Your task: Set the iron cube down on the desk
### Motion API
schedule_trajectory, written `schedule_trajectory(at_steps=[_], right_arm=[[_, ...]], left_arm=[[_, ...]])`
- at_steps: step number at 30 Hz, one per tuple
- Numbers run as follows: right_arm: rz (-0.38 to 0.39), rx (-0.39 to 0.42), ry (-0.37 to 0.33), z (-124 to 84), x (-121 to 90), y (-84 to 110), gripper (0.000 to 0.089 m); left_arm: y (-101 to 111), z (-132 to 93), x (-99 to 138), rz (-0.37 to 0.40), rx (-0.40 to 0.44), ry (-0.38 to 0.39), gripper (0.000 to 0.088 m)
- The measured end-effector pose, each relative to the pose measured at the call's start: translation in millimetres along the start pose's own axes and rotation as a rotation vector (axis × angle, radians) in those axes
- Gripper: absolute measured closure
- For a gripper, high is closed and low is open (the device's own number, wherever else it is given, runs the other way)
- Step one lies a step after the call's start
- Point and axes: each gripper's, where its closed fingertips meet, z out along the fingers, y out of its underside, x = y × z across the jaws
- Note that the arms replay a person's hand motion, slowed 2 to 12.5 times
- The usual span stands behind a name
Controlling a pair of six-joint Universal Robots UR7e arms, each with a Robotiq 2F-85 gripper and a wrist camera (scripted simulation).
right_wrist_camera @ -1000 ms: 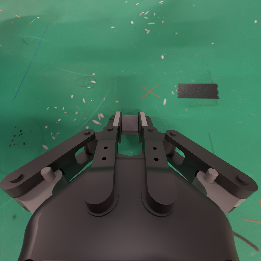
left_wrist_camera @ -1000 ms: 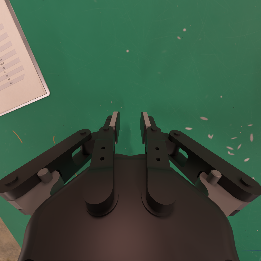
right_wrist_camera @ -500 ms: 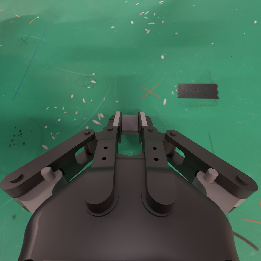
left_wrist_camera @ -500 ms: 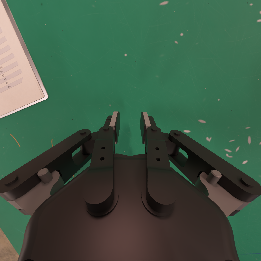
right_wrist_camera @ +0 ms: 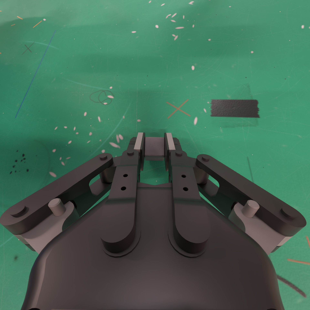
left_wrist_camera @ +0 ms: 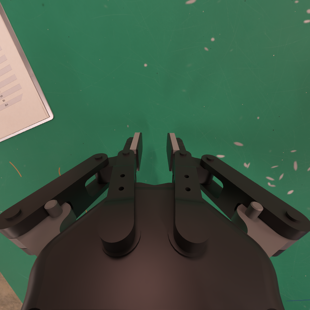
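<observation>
Pads of our right tool point(right_wrist_camera: 154, 147) pinch the small grey iron cube point(right_wrist_camera: 154, 149) above the scuffed green tabletop point(right_wrist_camera: 218, 70). We should lower gently, then part. Our left tool point(left_wrist_camera: 154, 149) hangs spread, empty. Since earlier, the right view matches; the white framed sheet point(left_wrist_camera: 15, 94) has slid leftward.

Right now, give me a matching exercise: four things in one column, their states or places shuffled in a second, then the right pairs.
1. cube
2. left gripper
3. tape
4. clipboard

A. open, nothing in it
B. flat on the desk, beside an orange X
C. clamped in the right gripper
D. at the left edge of the left wrist view

Pairs: 1-C, 2-A, 3-B, 4-D
</observation>
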Motion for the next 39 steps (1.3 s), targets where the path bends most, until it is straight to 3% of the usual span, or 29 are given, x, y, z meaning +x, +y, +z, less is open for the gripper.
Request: schedule_trajectory(at_steps=[39], right_arm=[[-0.001,0.000,0.001,0.1,-0.1,-0.1,0.0692]], left_arm=[[-0.9,-6.3,-2.5,-0.001,0.013,-0.017,0.0616]])
